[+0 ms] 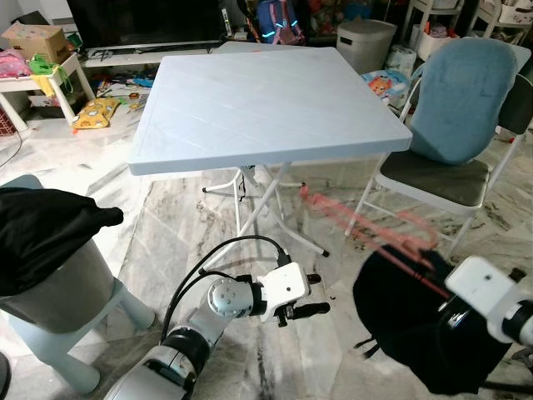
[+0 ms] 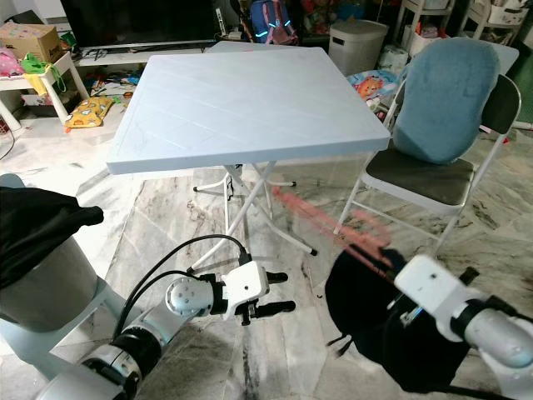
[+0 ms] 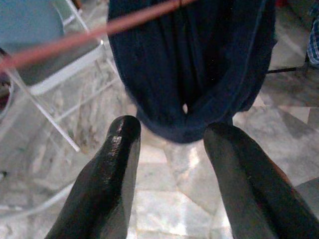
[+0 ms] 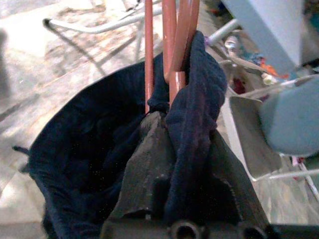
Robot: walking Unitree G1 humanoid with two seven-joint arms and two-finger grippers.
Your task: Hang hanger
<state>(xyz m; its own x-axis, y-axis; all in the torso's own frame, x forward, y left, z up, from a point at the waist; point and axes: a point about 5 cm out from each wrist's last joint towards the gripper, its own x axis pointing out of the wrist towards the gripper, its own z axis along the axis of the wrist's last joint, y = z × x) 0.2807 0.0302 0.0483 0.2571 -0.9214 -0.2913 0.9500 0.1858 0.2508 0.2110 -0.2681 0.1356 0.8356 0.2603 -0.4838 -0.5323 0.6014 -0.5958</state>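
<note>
A cluttered living room with a pale marble floor (image 1: 275, 350) lies ahead, toys and boxes along the far wall beneath a dark television. In the middle stands one light blue folding table (image 1: 266, 104), its top bare. To its right is one folding chair (image 1: 454, 137) with a blue cushion propped on its back. At near left, one light blue stool (image 1: 58, 308) carries a grey bin with a black cloth (image 1: 46, 229) heaped over it.

At near right, the right tool (image 4: 177, 149) is clamped on one red hanger (image 1: 375, 229) together with the dark navy garment (image 1: 416, 333) draped from it. The hanger's long red bar, blurred, reaches from the grip toward the gap between table and chair, and the garment sags low over the floor. The left tool (image 1: 312, 293) hovers low at near centre, its two black fingers (image 3: 112, 174) spread wide and holding nothing, aimed at the garment's lower fold.

No rail or hook to take the hanger can be made out here, so the robot will probably have to walk or turn. That brings risks:

- The projecting bar could strike the table legs or the chair frame and twist in the grip.
- The grip pinches cloth as well as plastic, so the hanger might slip.
- The garment could slide off the hanger onto the floor.
- The spread left fingers could snag the hanging fabric.
</note>
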